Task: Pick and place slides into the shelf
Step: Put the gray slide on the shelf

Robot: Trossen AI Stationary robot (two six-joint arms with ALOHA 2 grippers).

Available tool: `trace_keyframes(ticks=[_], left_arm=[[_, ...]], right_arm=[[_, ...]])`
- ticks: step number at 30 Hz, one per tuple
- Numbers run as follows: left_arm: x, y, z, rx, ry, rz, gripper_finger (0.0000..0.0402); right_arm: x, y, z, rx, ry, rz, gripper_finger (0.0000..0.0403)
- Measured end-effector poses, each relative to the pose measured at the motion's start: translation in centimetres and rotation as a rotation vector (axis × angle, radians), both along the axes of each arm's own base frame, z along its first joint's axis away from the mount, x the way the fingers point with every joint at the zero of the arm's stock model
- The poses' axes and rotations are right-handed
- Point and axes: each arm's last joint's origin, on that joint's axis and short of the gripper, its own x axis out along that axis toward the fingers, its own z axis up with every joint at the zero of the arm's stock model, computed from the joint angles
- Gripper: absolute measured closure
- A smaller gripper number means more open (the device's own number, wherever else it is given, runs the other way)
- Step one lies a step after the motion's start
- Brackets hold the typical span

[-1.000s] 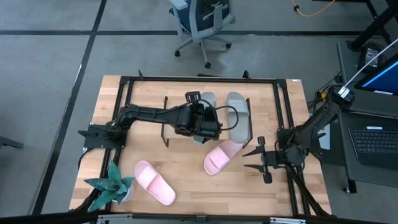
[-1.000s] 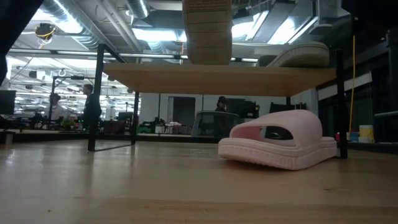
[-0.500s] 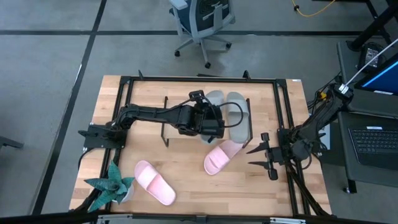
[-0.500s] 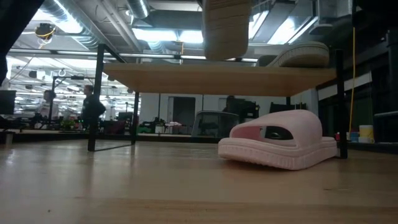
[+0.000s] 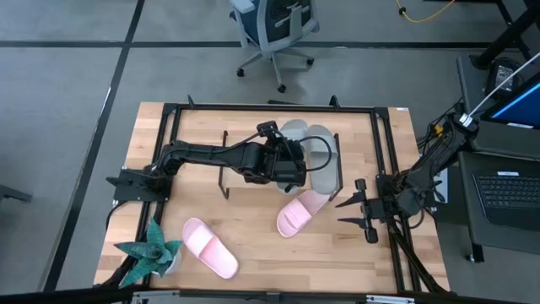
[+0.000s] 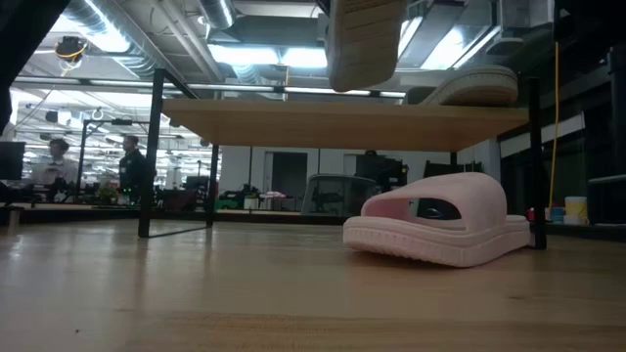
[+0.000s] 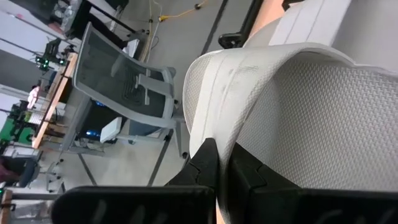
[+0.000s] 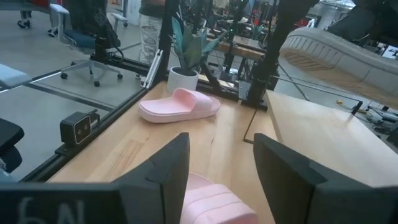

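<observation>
I've got the left claw (image 5: 291, 162) clenched on a grey-green slide (image 5: 293, 135), hanging over the shelf (image 5: 240, 181) beside its mate (image 5: 321, 159). Right claw (image 5: 349, 212) released, nearest the pink slide (image 5: 299, 213) on the desk (image 5: 253, 245)

A teal star-shaped plant (image 5: 150, 251) in a white pot is set at the table's near left corner, on the black-framed wooden tabletop (image 5: 194, 139). A grey office chair (image 5: 274, 25) is seen on the floor beyond the table, and a laptop (image 5: 509, 189) is placed to the right.
</observation>
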Motion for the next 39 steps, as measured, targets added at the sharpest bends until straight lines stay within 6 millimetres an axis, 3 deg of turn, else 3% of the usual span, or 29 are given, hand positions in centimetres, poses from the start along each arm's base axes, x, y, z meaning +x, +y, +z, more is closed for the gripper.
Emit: trace_keyframes(ticks=[9, 14, 32, 39], left_arm=[[0.4, 2.0, 0.0, -0.031, 0.005, 0.006, 0.0399], [0.4, 2.2, 0.0, -0.022, 0.029, -0.006, 0.0399], [-1.4, -1.3, -0.5, 0.022, 0.097, 0.013, 0.0399], [-1.4, -1.2, -0.5, 0.023, 0.096, 0.017, 0.0399]], right_arm=[[-0.3, -0.4, 0.6, 0.009, -0.031, 0.001, 0.0224], [-0.3, -0.4, 0.6, -0.007, -0.034, 0.002, 0.0224], [0.2, -0.9, 0.7, 0.052, -0.041, -0.072, 0.0224], [0.8, -1.7, 0.9, 0.074, -0.051, -0.131, 0.0224]])
